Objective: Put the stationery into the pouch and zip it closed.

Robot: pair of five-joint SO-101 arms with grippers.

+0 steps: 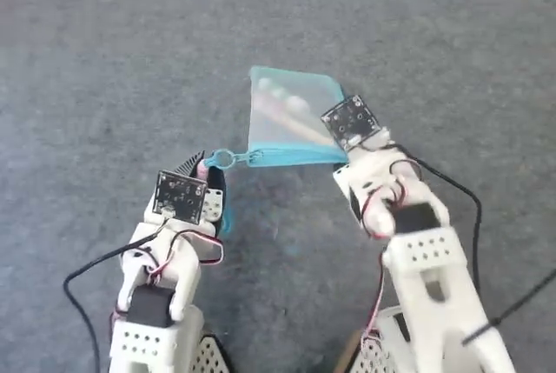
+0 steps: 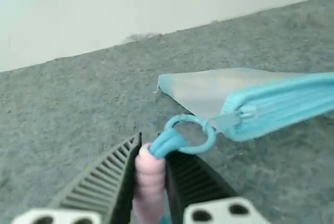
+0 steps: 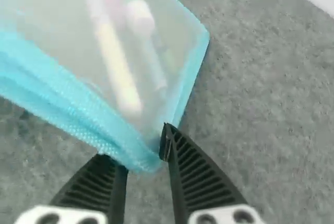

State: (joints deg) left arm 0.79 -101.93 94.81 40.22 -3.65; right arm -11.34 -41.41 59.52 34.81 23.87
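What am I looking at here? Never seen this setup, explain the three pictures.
Two small robot arms at a grey table. The high view looks down on both: left arm, right arm. The other two pictures come from cameras on each arm's wrist, looking along its jaws. Between the arms is a translucent blue pouch with stationery inside. The left arm's jaws are shut on the zip pull; the right arm's jaws pinch the pouch's opposite corner.
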